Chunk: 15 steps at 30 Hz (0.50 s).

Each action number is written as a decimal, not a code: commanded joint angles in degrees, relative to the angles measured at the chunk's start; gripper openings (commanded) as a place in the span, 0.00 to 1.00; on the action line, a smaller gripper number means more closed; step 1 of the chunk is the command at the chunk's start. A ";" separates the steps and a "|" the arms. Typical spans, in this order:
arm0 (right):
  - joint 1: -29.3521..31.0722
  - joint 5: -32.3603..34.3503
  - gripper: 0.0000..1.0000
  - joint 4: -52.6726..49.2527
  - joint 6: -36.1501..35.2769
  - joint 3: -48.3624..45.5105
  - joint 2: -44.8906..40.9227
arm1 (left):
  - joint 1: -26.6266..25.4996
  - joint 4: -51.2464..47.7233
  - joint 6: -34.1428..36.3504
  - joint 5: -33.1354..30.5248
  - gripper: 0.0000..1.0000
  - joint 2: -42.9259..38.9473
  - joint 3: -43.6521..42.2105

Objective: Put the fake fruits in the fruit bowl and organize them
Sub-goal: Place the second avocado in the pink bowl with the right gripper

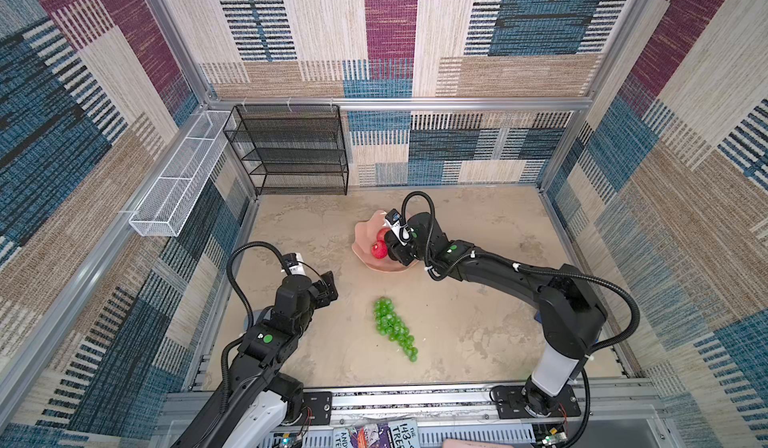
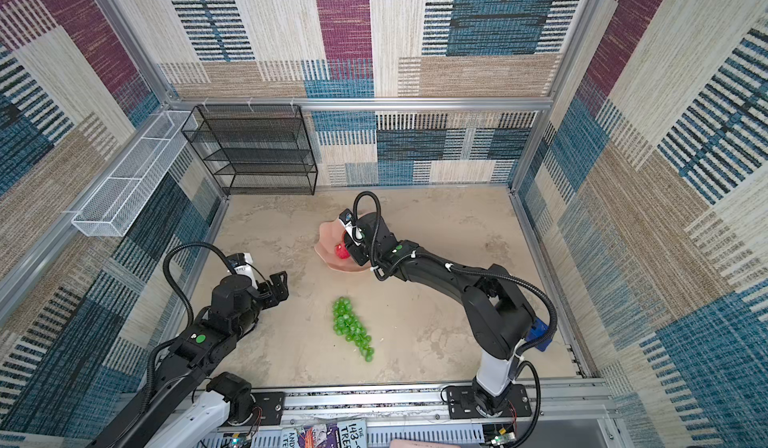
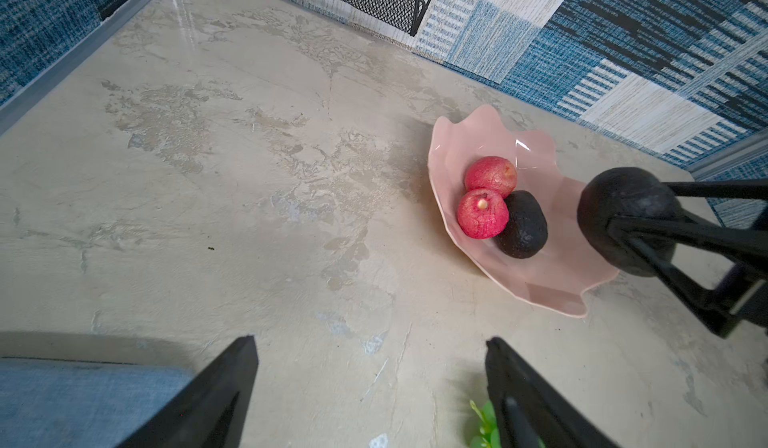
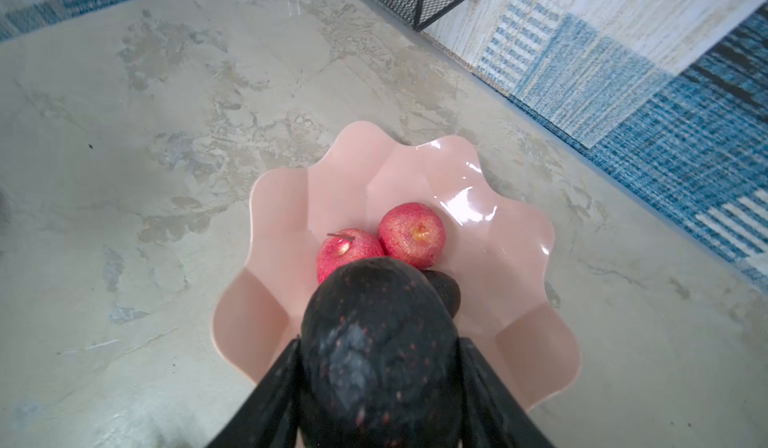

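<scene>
The pale pink fruit bowl (image 1: 363, 240) (image 2: 328, 234) (image 3: 465, 134) (image 4: 332, 184) with a wavy rim stands at the table's middle back. In it lie two red apples (image 3: 490, 176) (image 3: 482, 213) (image 4: 415, 234) (image 4: 345, 250) and a dark avocado (image 3: 521, 226). My right gripper (image 4: 379, 342) hangs over the bowl's right side, shut on a second dark avocado (image 3: 623, 205) (image 4: 378, 321). A long bunch of green grapes (image 1: 392, 327) (image 2: 351, 327) lies on the table in front of the bowl. My left gripper (image 3: 370, 342) (image 1: 328, 286) is open and empty, left of the grapes.
A black mesh rack (image 1: 291, 151) stands against the back wall at the left. A white mesh tray (image 1: 178, 176) hangs on the left wall. A blue object (image 2: 540, 334) sits behind the right arm near the right wall. Books (image 1: 382, 433) lie beyond the front rail.
</scene>
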 commanded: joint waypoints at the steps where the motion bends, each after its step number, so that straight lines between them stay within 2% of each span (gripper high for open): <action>1: 0.06 -3.58 0.51 2.86 -7.55 2.10 2.82 | 0.25 2.10 0.84 -1.02 0.89 0.10 0.02; 7: 0.06 -7.83 0.51 1.67 -9.87 4.48 6.78 | 0.29 1.98 1.09 -1.11 0.89 0.15 0.46; 15: 0.06 -8.02 0.55 0.01 -11.13 4.99 11.02 | 0.35 2.64 0.39 -0.79 0.89 0.29 0.11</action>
